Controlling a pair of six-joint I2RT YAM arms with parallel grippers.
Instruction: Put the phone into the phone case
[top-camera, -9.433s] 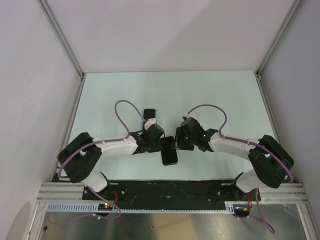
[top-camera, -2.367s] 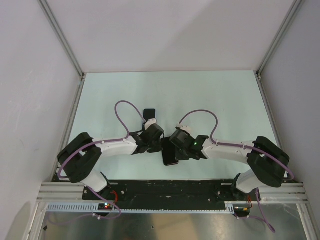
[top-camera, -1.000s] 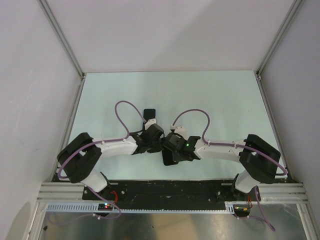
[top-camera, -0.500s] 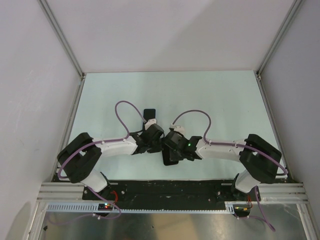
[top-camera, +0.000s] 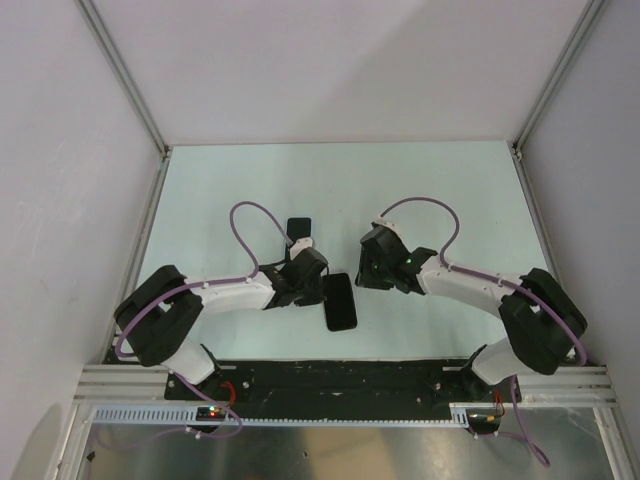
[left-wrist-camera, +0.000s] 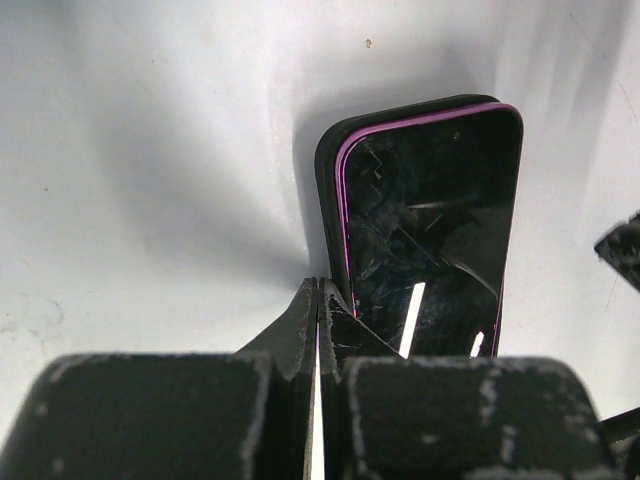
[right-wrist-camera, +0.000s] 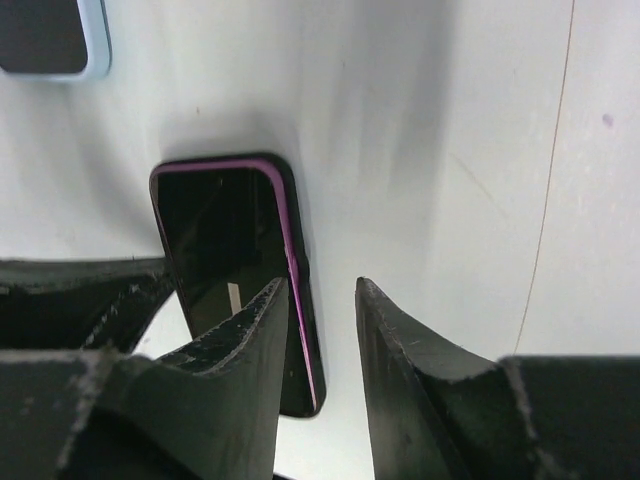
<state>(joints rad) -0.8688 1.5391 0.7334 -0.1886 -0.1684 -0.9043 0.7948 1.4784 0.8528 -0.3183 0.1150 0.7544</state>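
The phone (top-camera: 340, 301), black glass with a purple edge, lies flat on the table inside the black phone case (left-wrist-camera: 326, 165), whose rim (right-wrist-camera: 296, 235) wraps its sides. My left gripper (top-camera: 322, 290) is shut, and its closed tips (left-wrist-camera: 320, 292) rest against the phone's (left-wrist-camera: 425, 220) near left edge with nothing between them. My right gripper (top-camera: 366, 272) hovers just right of the phone's far end. Its jaws (right-wrist-camera: 320, 287) stand open and empty. In that wrist view the phone's (right-wrist-camera: 225, 230) right edge runs just right of the left finger (right-wrist-camera: 262, 320).
A small dark rectangular item with a pale blue rim (top-camera: 298, 228) lies on the table behind the left gripper, and also shows at the top left of the right wrist view (right-wrist-camera: 45, 38). Grey walls and metal rails (top-camera: 130, 100) enclose the pale green tabletop (top-camera: 440, 190).
My right gripper has lifted off the phone, drawn back to the right and narrowed its jaws, uncovering the phone in the top view. The left arm has stayed put.
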